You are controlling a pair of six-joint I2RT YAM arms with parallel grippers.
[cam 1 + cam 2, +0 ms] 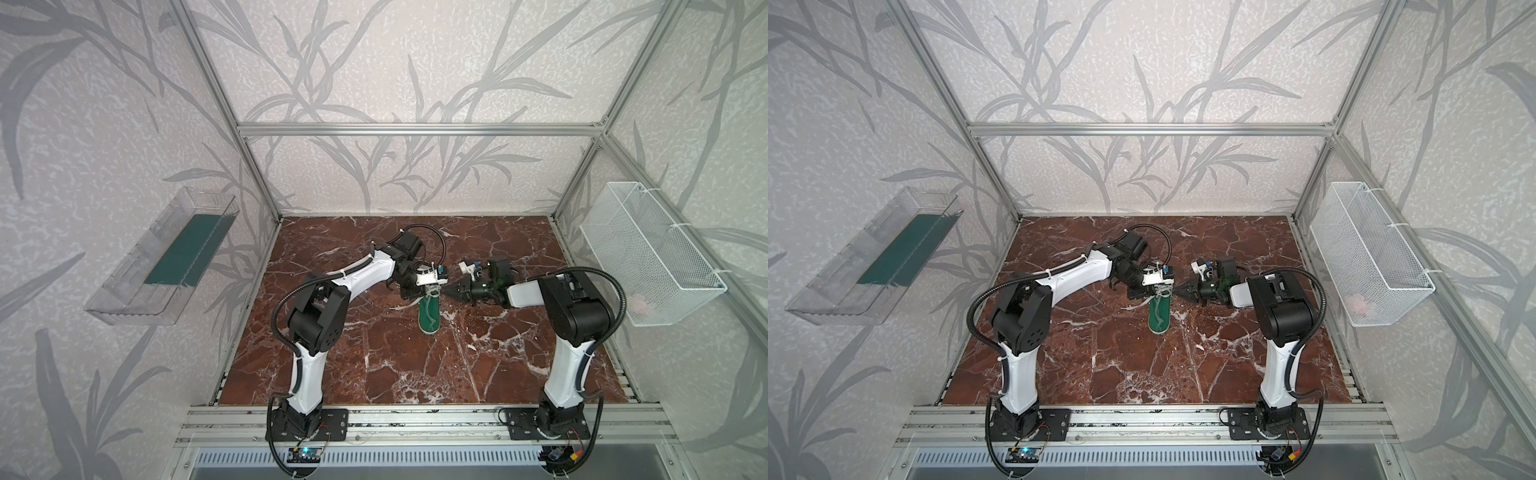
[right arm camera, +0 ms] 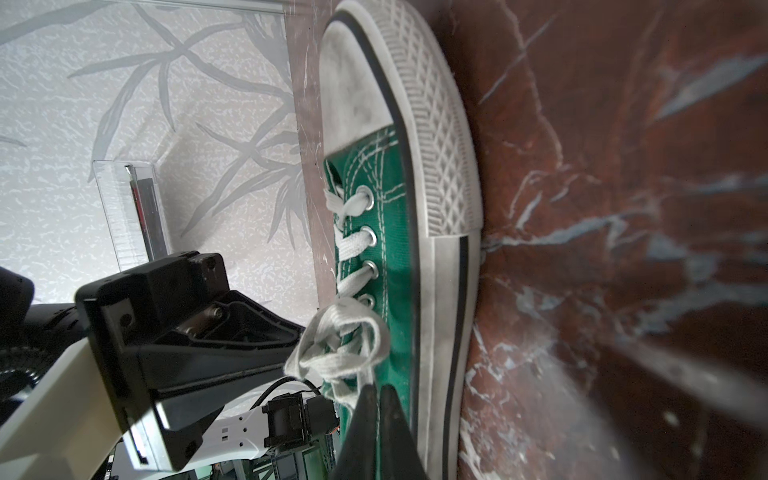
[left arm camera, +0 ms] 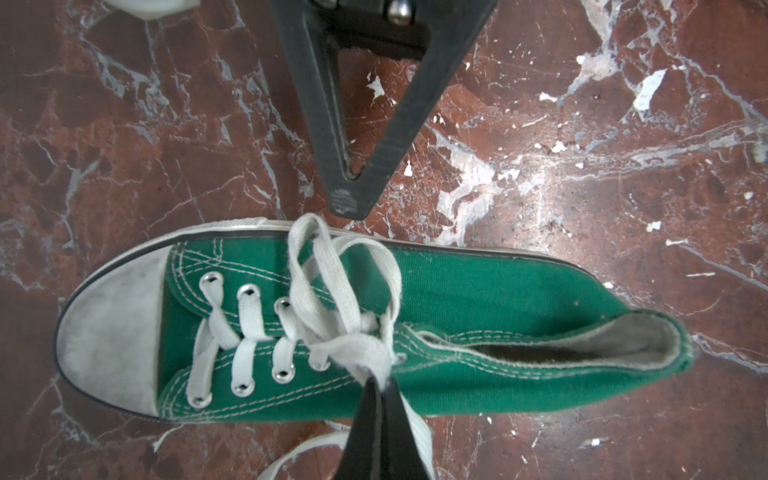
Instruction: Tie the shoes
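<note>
One green sneaker [image 1: 429,318] is logged, sole-down on the marble-pattern desk [image 1: 374,365]. It sits approx. mid-desk between the two arms in both top views. Toe cap [image 3: 112,332] is white, scuffed grey. Laces [image 3: 249,332] are white and flat, threaded thru the eyelets, then crossed loosely w/ a slack loop standing up. One loose lace end [image 3: 299,453] lies on the desk beside the shoe.

Left gripper [image 3: 376,388] is over the sneaker. Its jaws are closed, pinching the laces at the crossing near the tongue.

Right gripper [image 3: 347,203] is low, beside the sneaker's sidewall. Its jaws are closed tip to tip, just beside the lace loop overhanging the sole edge. Whether any lace is caught there cannot be told.

Misc.: the clear tray [image 1: 166,257] on the left wall and the wire basket [image 1: 648,249] on the right wall are both well apart from the sneaker.
</note>
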